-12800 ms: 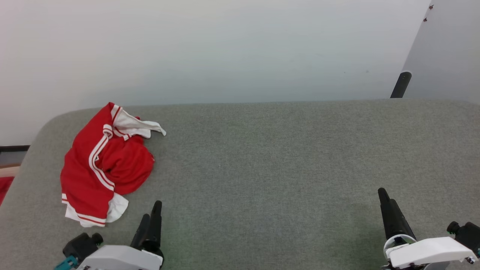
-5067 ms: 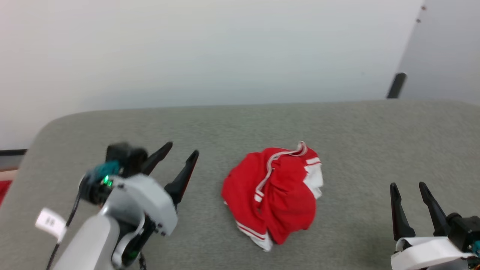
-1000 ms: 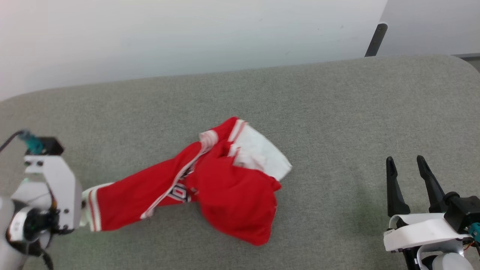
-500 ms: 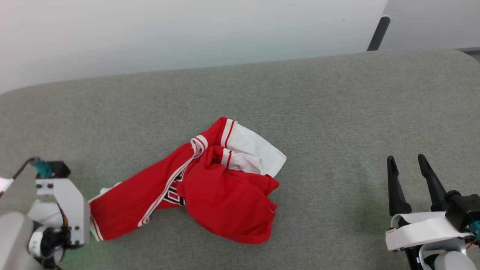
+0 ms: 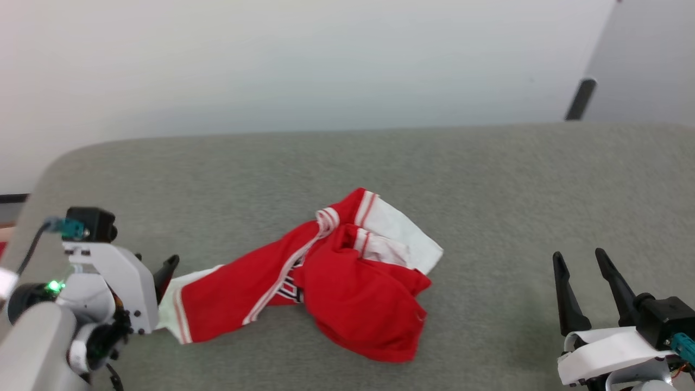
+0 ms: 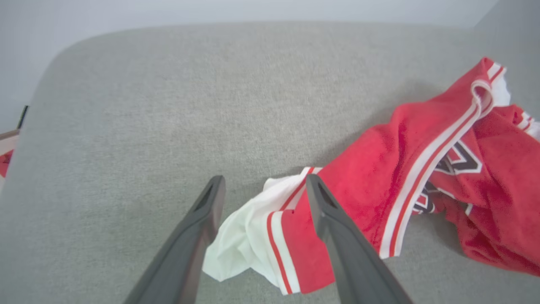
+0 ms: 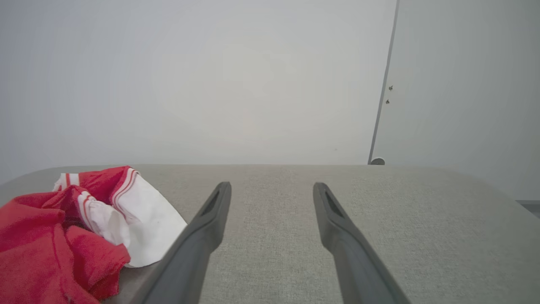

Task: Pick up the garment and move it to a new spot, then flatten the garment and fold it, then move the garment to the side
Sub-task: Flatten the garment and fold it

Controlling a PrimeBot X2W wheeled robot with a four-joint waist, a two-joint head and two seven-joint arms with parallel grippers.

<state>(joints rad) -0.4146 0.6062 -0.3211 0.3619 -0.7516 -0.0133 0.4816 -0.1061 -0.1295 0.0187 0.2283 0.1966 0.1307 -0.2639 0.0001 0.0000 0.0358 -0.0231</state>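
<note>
Left wrist view: left gripper (image 6: 265,179) fingers spread, straddling the white sleeve (image 6: 240,236) of the garment (image 6: 379,169), gripping nothing. It lies crumpled mid table (image 5: 488,179), sleeve drawn out, likely for flattening. Right gripper (image 5: 577,253) open, well apart.

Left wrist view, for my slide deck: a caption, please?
Open left gripper at the white sleeve of a crumpled red shirt.

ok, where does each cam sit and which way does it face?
Head view: on the head, facing forward-down at table and garment; left gripper lower left, right gripper lower right.
Left wrist view: on that wrist, looking along its open fingers at the garment's white sleeve.
Right wrist view: on that wrist, low across the table toward the wall; its open fingers.
All share the garment.
</note>
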